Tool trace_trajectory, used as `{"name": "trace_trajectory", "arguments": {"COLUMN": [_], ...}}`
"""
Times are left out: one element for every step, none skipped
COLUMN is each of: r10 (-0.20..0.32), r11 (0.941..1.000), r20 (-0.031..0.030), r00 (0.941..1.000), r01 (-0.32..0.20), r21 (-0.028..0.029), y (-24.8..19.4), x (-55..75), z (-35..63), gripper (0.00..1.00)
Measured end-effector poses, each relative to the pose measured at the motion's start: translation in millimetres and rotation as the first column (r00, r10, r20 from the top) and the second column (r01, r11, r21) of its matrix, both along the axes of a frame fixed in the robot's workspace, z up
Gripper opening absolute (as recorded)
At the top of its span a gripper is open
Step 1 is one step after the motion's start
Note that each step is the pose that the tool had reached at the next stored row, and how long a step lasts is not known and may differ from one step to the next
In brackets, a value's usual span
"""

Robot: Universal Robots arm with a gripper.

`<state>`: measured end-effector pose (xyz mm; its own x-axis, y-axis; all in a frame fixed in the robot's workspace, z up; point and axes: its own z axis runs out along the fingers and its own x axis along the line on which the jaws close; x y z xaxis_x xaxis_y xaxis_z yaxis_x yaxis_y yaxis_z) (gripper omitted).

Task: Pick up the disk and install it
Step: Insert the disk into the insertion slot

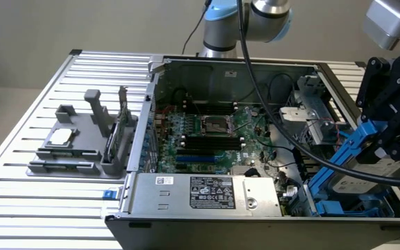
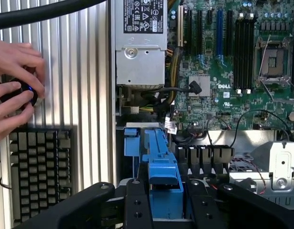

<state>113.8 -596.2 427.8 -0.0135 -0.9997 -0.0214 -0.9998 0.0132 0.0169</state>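
Note:
The disk (image 1: 358, 182), silver-grey with blue carrier rails (image 1: 340, 155), hangs tilted over the drive bay corner of the open computer case (image 1: 207, 221), at the exterior view's lower right. My black gripper (image 1: 386, 141) is shut on its upper end. In the wrist view the blue carrier (image 2: 161, 162) sits between my two black fingers (image 2: 137, 205), pointing down toward another blue piece (image 2: 131, 140) at the case wall. Whether the disk's lower end touches the bay I cannot tell.
The case holds a green motherboard (image 1: 210, 130) and a silver power-supply box (image 1: 207, 192). A black cable (image 1: 270, 117) crosses the case. A grey fixture (image 1: 75, 151) stands on the slatted table at the exterior view's left. A person's hands (image 2: 13, 90) and a keyboard (image 2: 39, 171) are beside the case.

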Motion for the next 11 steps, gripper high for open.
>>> {"name": "trace_trajectory", "arguments": {"r10": [0.000, 0.000, 0.000, 0.000, 0.000, 0.000, 0.000, 0.000, 0.000, 0.000, 0.000], "r11": [1.0000, 1.0000, 1.0000, 1.0000, 1.0000, 1.0000, 1.0000, 1.0000, 1.0000, 1.0000, 1.0000], "r20": [0.0001, 0.0001, 0.0001, 0.0002, 0.0001, 0.0002, 0.0002, 0.0002, 0.0002, 0.0003, 0.0005], "r00": [1.0000, 1.0000, 1.0000, 1.0000, 1.0000, 1.0000, 1.0000, 1.0000, 1.0000, 1.0000, 1.0000], "r01": [0.000, 0.000, 0.000, 0.000, 0.000, 0.000, 0.000, 0.000, 0.000, 0.000, 0.000], "r21": [0.0000, 0.0001, 0.0000, 0.0001, 0.0001, 0.0002, 0.0002, 0.0002, 0.0002, 0.0002, 0.0001], "y": [0.0, 0.0, 0.0, 0.0, 0.0, 0.1, 0.1, 0.0, 0.0, 0.0, 0.0], "x": [0.0, 0.0, 0.0, 0.0, 0.0, 0.0, 0.0, 0.0, 0.0, 0.0, 0.0], "z": [-1.4, -2.8, -4.1, -5.3, -6.5, -7.7, -8.9, -10.3, -11.8, -13.2, -14.6], "gripper": [0.33, 0.33, 0.33, 0.33, 0.33, 0.33, 0.33, 0.33, 0.33, 0.33, 0.33]}}
